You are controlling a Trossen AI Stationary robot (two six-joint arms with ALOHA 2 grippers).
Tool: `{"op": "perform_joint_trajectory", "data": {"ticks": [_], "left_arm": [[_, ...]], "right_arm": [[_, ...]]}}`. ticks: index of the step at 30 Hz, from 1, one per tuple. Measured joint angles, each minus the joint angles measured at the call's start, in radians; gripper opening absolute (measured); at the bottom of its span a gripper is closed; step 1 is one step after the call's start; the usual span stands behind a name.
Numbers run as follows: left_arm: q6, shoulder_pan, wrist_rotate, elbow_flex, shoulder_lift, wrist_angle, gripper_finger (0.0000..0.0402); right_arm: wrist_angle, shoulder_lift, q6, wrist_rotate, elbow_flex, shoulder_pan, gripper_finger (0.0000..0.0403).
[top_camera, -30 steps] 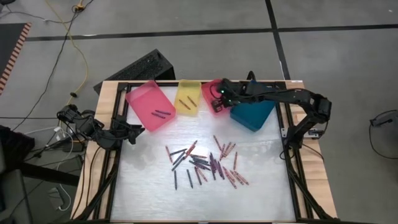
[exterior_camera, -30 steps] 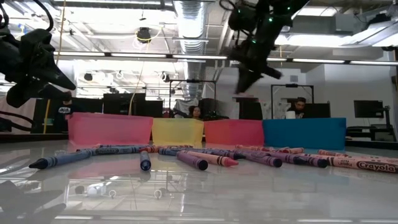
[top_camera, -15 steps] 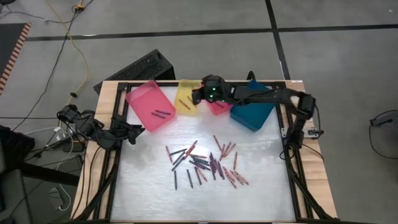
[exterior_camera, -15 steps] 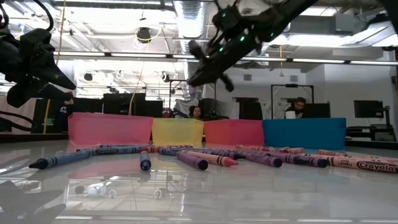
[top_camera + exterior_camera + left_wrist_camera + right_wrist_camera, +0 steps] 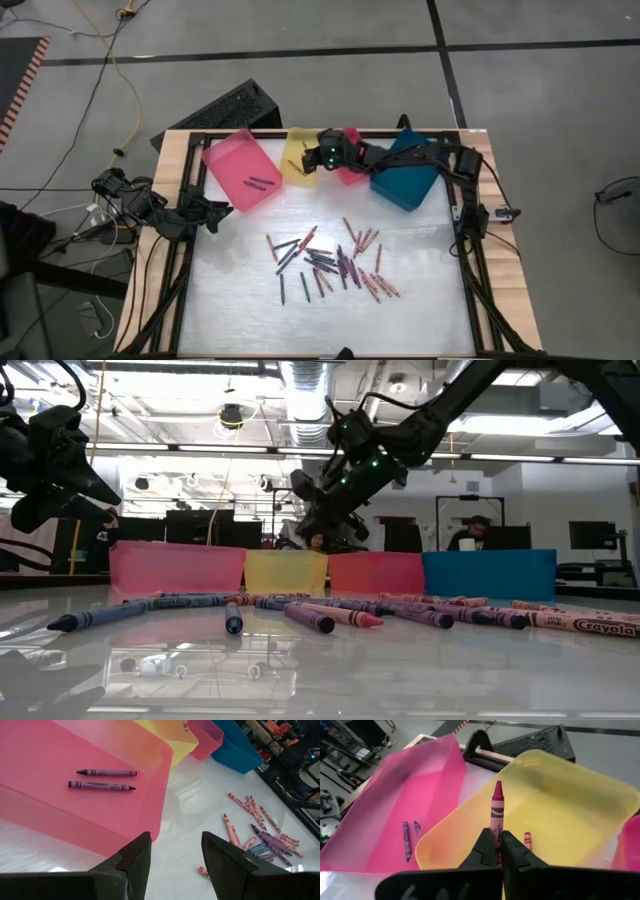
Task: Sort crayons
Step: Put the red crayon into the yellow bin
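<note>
The right pincer (image 5: 498,851) is pressed together on a magenta crayon (image 5: 497,817), gripped near its lower half so the pointed tip projects forward beyond the fingertips. The crayon's long axis runs in line with the fingers. In the high view this pincer (image 5: 318,158) hangs over the yellow tray (image 5: 296,170), at the far edge of the worktop (image 5: 240,290); the tray floor lies directly beyond and below the crayon tip. Two crayons already lie in that tray. The release, judged from this pose, depends only on the crayon being inside the tray rim; whether yellow is the intended tray for this colour cannot be told.

The left pincer (image 5: 172,857) waits with fingers spread at the worktop's left side, empty, facing the pink tray (image 5: 60,815), which holds two purple crayons (image 5: 102,779) lying parallel. The right arm is the nearer to the other three trays.

The loose crayons (image 5: 330,262) lie scattered mid-worktop, well apart from both pincers, at mixed angles, some overlapping.

Materials: trays are thin, translucent, glossy plastic with rounded corners and sloped walls. Crayons are slim cylinders with paper wrappers and conical tips; they are likely to roll. The worktop is smooth, pale and reflective.
</note>
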State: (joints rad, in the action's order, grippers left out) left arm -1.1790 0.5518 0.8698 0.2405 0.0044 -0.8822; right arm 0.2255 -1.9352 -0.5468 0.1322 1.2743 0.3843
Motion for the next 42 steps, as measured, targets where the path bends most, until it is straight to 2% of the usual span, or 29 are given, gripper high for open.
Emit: {"op": "perform_joint_trajectory", "data": {"ticks": [10, 19, 24, 26, 28, 31, 34, 39, 42], "left_arm": [[0.000, 0.000, 0.007, 0.000, 0.000, -0.001, 0.0165], [-0.003, 0.000, 0.015, 0.000, 0.000, -0.002, 0.0165], [-0.003, 0.000, 0.017, 0.000, 0.000, -0.002, 0.0165], [-0.003, 0.000, 0.017, 0.000, 0.000, -0.002, 0.0165], [-0.003, 0.000, 0.017, 0.000, 0.000, -0.002, 0.0165], [-0.004, 0.000, 0.017, 0.000, 0.000, -0.002, 0.0165], [-0.002, 0.000, 0.014, 0.000, 0.000, -0.002, 0.0165], [0.007, 0.000, 0.010, -0.001, 0.000, -0.004, 0.0165], [0.007, 0.000, 0.014, -0.001, 0.000, -0.007, 0.0165]], "right_arm": [[-0.010, -0.001, 0.085, 0.000, 0.000, 0.000, 0.0008], [-0.023, -0.001, 0.130, -0.001, 0.000, 0.000, 0.0051], [-0.023, -0.001, 0.129, -0.005, 0.000, 0.000, 0.0058], [-0.025, -0.001, 0.123, -0.029, 0.002, 0.000, 0.0059], [-0.055, 0.000, 0.101, -0.101, 0.022, 0.001, 0.0059], [-0.182, 0.011, 0.089, -0.230, 0.077, 0.000, 0.0059], [-0.437, 0.027, 0.069, -0.313, 0.151, -0.019, 0.0059], [-0.901, 0.034, 0.022, -0.320, 0.272, -0.097, 0.0059], [-1.065, 0.038, -0.034, -0.290, 0.306, -0.161, 0.0059]]}}
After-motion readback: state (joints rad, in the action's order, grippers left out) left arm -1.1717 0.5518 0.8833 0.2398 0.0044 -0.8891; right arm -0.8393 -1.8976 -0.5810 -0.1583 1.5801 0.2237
